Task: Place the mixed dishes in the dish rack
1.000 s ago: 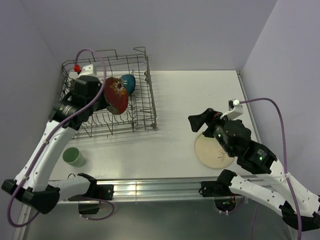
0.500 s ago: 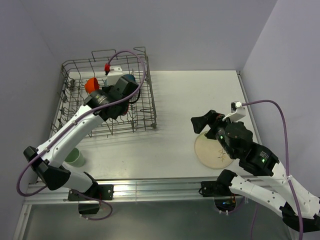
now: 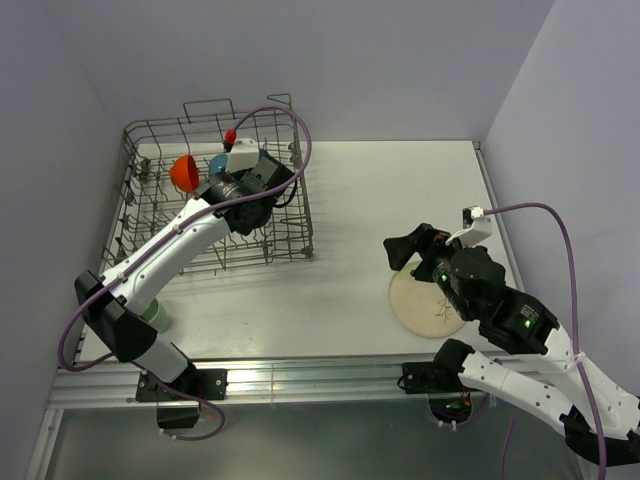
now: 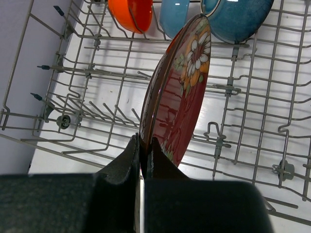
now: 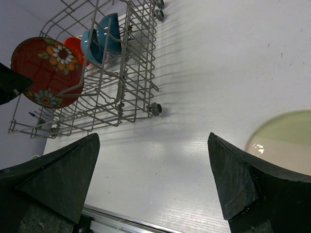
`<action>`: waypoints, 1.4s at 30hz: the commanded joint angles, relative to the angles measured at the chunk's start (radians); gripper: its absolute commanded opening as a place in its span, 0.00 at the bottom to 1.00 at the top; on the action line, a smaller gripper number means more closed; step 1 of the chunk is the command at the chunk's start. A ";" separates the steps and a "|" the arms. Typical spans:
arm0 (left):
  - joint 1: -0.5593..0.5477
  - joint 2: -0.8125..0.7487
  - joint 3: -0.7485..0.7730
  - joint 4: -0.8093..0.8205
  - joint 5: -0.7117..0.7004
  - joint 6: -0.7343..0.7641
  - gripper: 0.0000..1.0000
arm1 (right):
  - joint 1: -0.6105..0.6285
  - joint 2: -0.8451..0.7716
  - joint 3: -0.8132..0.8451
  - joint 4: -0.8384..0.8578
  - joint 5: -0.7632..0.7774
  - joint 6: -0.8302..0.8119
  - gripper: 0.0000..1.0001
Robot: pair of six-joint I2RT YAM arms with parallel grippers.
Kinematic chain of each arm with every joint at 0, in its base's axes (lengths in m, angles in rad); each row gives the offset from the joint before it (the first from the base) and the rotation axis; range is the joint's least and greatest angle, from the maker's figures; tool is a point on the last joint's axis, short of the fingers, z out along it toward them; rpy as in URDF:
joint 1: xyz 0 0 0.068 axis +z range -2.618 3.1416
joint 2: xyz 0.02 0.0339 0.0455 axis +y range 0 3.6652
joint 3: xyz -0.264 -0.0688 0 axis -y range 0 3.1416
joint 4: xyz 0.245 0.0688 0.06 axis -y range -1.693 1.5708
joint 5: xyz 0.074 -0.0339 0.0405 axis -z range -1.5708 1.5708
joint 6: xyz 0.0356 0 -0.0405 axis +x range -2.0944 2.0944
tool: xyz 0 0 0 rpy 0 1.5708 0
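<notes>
At the far left corner, the left gripper (image 4: 144, 143) is pinching the red floral bowl (image 4: 181, 92) upright over the dish rack (image 3: 304, 215), probably needing next a lowering between tines, while the right gripper (image 5: 153, 145) is hanging spread.

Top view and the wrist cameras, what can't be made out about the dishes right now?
- The red bowl: in the top view it is hidden under the left arm. In the left wrist view the left gripper covers its near rim, so whether it touches the rack is unclear.
- The cup: in the top view it is mostly behind the left arm.
- The plate: in the top view it is partly under the right arm. In the right wrist view the frame edge cuts it off.
</notes>
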 commanded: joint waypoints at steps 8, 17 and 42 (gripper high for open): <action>0.007 0.047 -0.011 0.069 -0.041 -0.015 0.00 | -0.008 0.010 -0.033 -0.039 0.019 0.035 1.00; 0.016 0.125 -0.023 0.063 -0.024 -0.030 0.00 | -0.017 -0.006 -0.053 -0.056 0.008 0.061 1.00; 0.169 -0.302 -0.236 0.193 0.195 0.020 0.81 | -0.039 0.051 -0.096 -0.041 -0.101 0.084 1.00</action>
